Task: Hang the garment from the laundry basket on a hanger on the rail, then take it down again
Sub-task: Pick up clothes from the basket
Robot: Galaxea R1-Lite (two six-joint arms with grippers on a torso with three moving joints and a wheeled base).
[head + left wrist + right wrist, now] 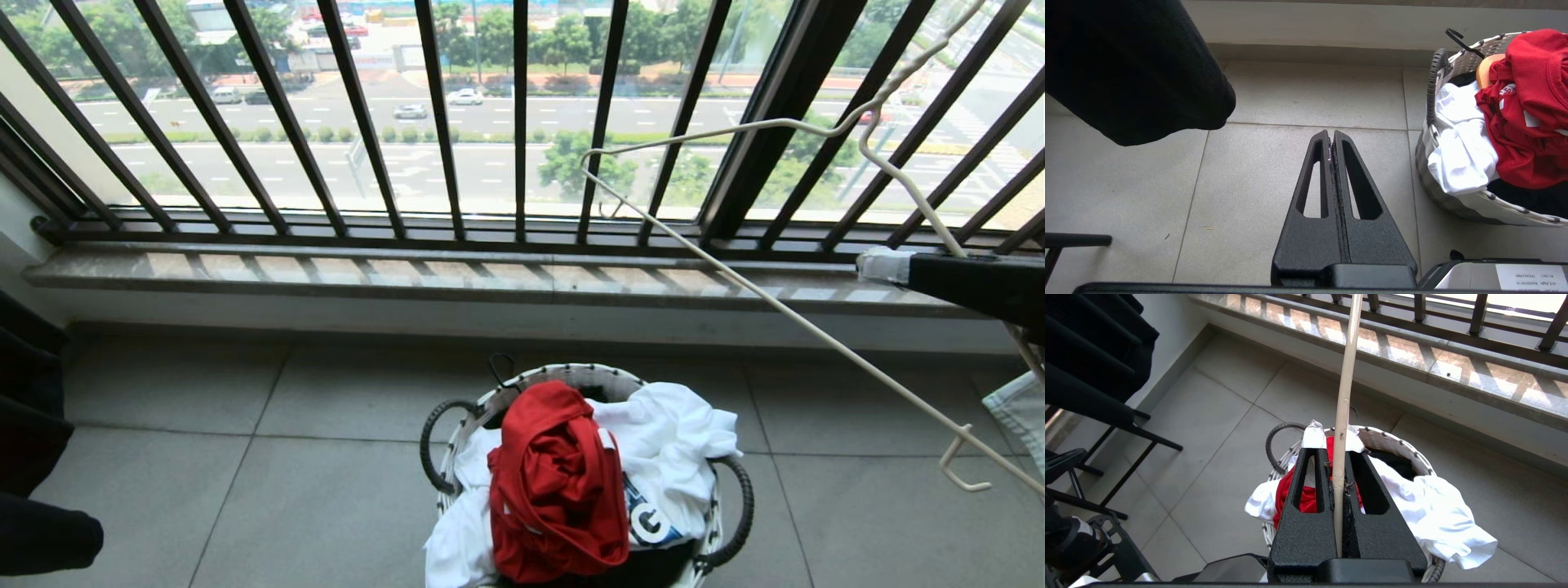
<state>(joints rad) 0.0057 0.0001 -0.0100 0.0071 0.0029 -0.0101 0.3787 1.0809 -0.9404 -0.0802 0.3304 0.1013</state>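
Observation:
The garment (555,482), a red T-shirt, lies crumpled on top of the laundry basket (571,371) on the tiled floor in front of me. My right gripper (886,265) is at the right edge of the head view, right of the basket, shut on the bar of the pale wire hanger (816,331). The hanger slants up toward the window. In the right wrist view the hanger (1345,388) runs between the shut jaws of the gripper (1333,437), with the garment (1284,490) and basket (1392,443) below. My left gripper (1330,134) hangs shut and empty over the floor, left of the basket (1453,204) and garment (1527,122). The rail is out of view.
A white cloth (678,441) lies under the red shirt, with an orange wooden hanger (1484,69) in the basket. A black garment (1126,61) hangs at my left. The dark barred window railing (522,122) and stone sill (408,273) stand behind. A dark rack frame (1106,416) is on the left.

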